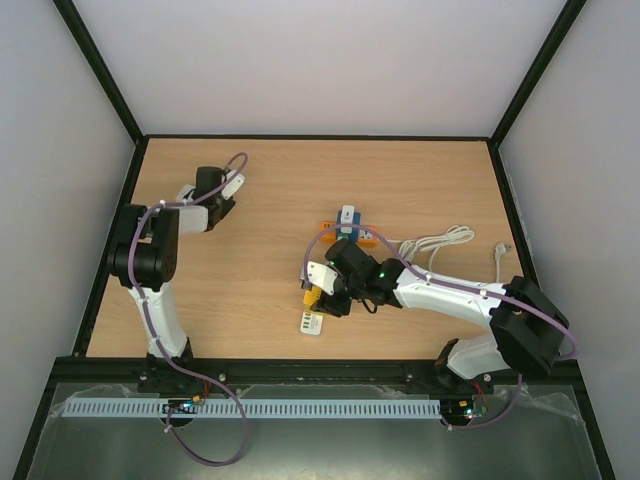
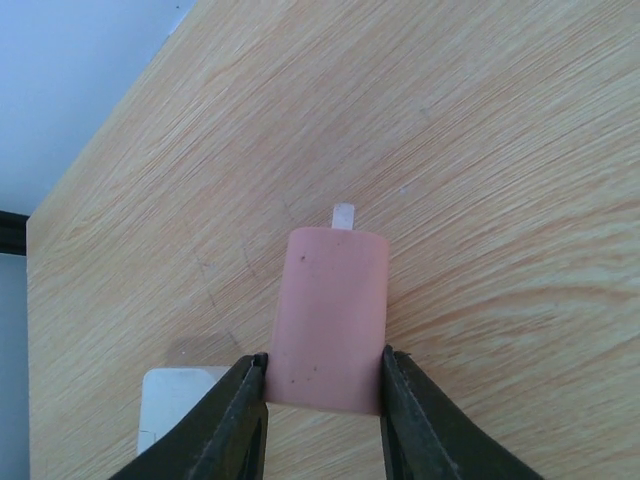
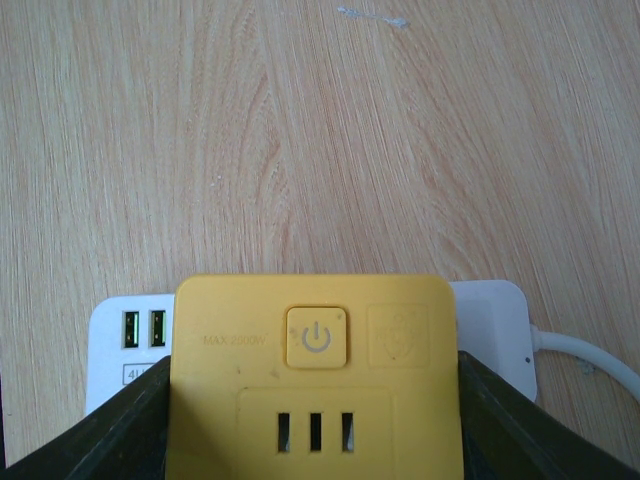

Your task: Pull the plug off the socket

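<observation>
My left gripper is shut on a pink plug. It holds the plug against the wooden table, a small white prong showing at the plug's far end. In the top view this gripper is at the far left of the table, well away from the socket. My right gripper is shut on the sides of a yellow socket block with a power button, sitting on a white base. In the top view the right gripper holds the yellow socket near the table's middle.
A white cable leaves the socket base to the right and lies coiled at the right. An orange and blue adapter with a white piece on it lies just behind the right gripper. A white object lies beside the left fingers.
</observation>
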Action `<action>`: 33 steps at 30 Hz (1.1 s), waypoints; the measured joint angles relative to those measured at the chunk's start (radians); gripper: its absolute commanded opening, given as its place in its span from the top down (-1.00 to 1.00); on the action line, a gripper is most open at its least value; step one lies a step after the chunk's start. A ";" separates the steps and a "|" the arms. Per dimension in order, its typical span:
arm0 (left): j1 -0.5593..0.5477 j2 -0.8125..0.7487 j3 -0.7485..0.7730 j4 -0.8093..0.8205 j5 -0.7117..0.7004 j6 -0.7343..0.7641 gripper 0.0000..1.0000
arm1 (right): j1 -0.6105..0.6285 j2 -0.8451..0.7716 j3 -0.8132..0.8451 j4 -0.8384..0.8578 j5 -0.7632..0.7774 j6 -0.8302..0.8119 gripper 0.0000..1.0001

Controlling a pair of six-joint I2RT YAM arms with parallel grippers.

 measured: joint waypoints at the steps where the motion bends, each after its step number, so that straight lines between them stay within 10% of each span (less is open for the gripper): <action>1: -0.002 -0.002 -0.002 -0.001 0.002 0.001 0.20 | 0.000 0.000 0.000 0.000 0.000 0.000 0.28; 25: 0.048 -0.301 -0.061 -0.286 0.423 -0.039 -0.41 | 0.000 0.026 0.030 -0.018 0.001 0.003 0.18; 33: 0.075 -0.477 -0.080 -0.503 0.686 0.039 -0.98 | 0.000 0.077 0.083 -0.034 0.000 0.007 -0.19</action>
